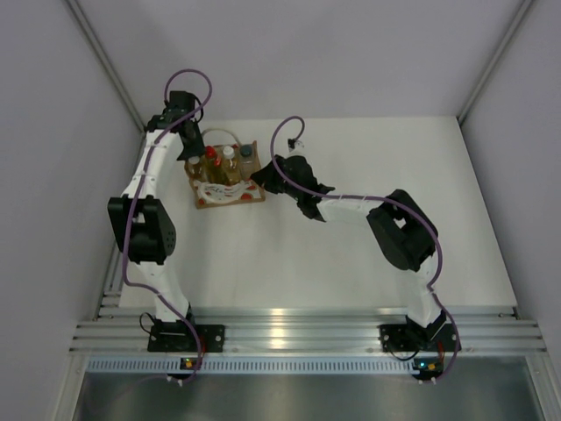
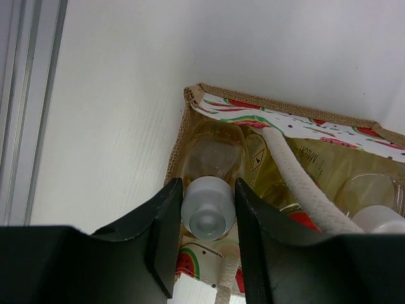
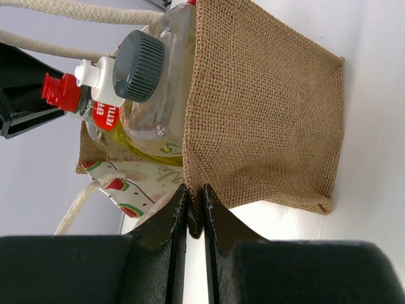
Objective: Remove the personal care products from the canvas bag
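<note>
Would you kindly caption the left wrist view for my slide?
Left gripper grips a white-capped amber bottle inside the canvas bag.

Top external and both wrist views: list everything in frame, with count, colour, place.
canvas bag: 1, tan-brown, watermelon print, white rope handles; far left of table
amber bottle: 1, white cap; in bag, left end
second amber bottle: 1, white cap; in bag
yellow-green bottle: 1, red cap; in bag
clear bottle: 1, dark cap; in bag
table: 1, white
left gripper: black, closed on amber bottle's cap
right gripper: black, pinching canvas bag's edge
</note>
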